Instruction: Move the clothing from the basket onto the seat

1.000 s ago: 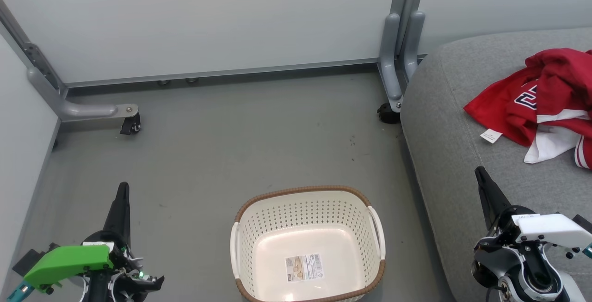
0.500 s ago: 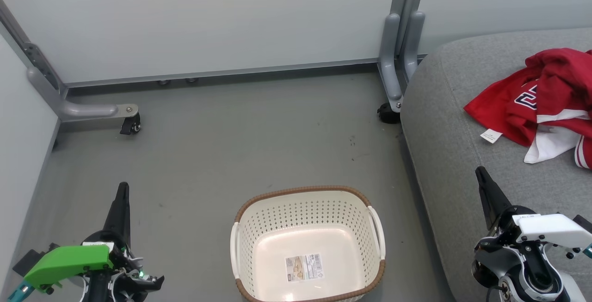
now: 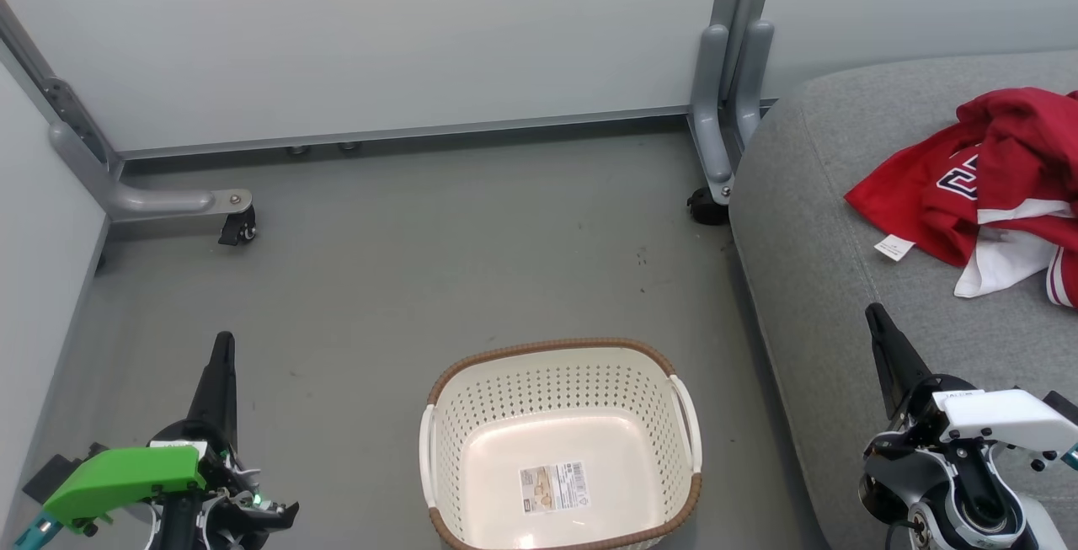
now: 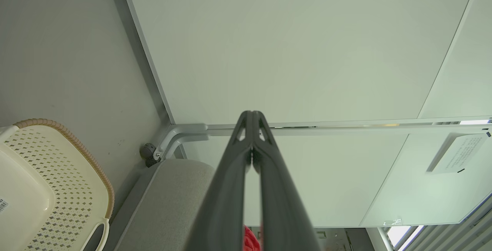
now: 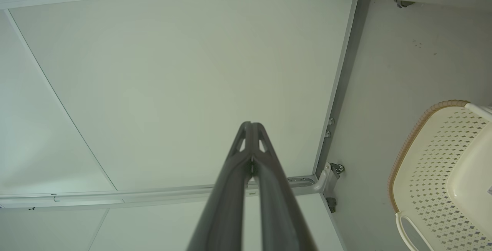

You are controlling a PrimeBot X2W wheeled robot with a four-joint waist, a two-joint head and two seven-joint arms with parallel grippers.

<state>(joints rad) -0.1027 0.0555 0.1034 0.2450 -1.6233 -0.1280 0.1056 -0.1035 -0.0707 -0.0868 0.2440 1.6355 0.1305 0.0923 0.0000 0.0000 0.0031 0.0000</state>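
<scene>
Clothing (image 3: pixel 1006 167) lies heaped on the seat (image 3: pixel 817 280) at the far right. The basket (image 3: pixel 547 344) stands empty on the floor (image 3: pixel 421 280), near centre, so the task is not yet done. Soft, light and limp, the garments are best pinched at a bunched fold. Both pairs of jaws are pressed together, holding nothing.

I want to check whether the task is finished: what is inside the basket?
A sticker lies on the base of the basket; the clothing lies on the seat instead. The basket's nearest part is out of frame.
</scene>
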